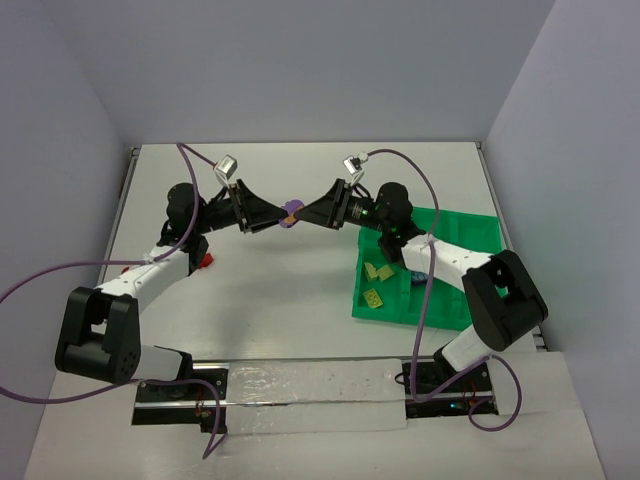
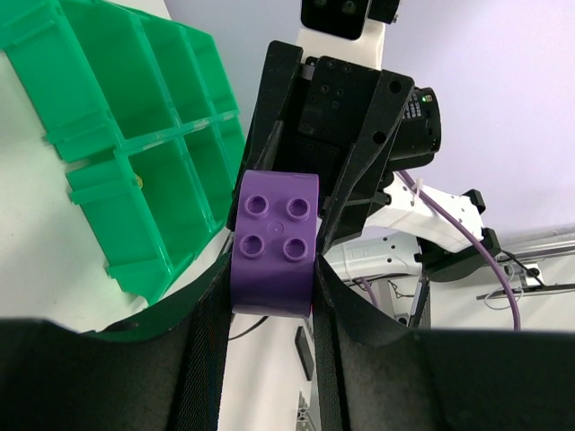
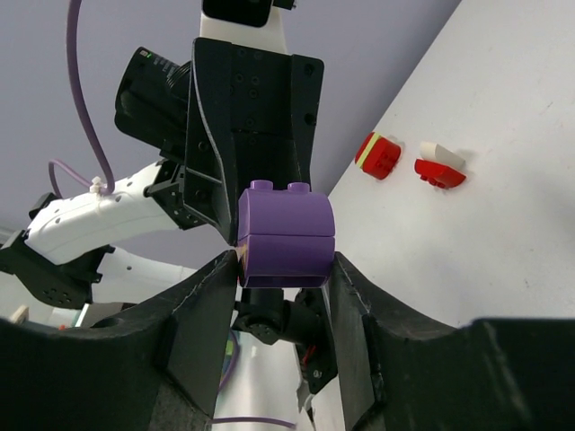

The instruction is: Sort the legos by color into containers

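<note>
A purple lego (image 1: 289,217), two rounded studded pieces stacked, hangs above the table's middle between both grippers. My left gripper (image 1: 277,221) comes from the left and my right gripper (image 1: 302,214) from the right, tips meeting. In the left wrist view the left gripper (image 2: 274,274) is shut on the purple lego (image 2: 275,241). In the right wrist view the right gripper (image 3: 286,265) is closing on the same lego (image 3: 286,235). The green tray (image 1: 470,228) lies at the right, with pale yellow-green legos (image 1: 379,272) in its near-left compartments. Red legos (image 3: 378,154) lie on the table.
The tray's compartments (image 2: 135,135) show in the left wrist view. A second red piece (image 3: 440,171) lies beside the first. A red thing (image 1: 205,261) sits by the left arm. Purple cables loop from both arms. A clear strip lies along the near edge (image 1: 300,395).
</note>
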Robot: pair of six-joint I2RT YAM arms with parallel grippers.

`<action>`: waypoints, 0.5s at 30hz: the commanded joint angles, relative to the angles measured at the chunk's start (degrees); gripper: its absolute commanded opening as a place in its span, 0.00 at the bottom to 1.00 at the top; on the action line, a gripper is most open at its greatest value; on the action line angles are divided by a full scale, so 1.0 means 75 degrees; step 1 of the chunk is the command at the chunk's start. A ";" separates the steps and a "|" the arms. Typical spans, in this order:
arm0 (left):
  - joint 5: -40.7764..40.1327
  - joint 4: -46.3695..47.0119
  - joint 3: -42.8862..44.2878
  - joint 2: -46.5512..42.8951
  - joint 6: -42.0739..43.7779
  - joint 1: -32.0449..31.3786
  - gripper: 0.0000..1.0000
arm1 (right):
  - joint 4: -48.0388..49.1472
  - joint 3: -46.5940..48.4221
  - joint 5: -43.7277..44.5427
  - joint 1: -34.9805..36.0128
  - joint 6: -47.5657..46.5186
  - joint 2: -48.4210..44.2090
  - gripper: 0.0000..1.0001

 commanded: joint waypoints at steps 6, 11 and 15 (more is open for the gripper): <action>0.0238 0.0124 0.0250 -0.0082 0.0316 -0.0142 0.00 | 0.1012 0.0321 -0.0309 0.0045 0.0308 0.0168 0.38; 0.0085 -0.0797 0.0556 -0.0220 0.0987 -0.0145 0.18 | 0.1002 0.0558 -0.0559 0.0054 0.0451 0.0280 0.16; -0.0342 -0.2379 0.0999 -0.0425 0.1994 -0.0142 0.72 | 0.0991 0.0493 -0.0615 0.0037 0.0382 0.0245 0.09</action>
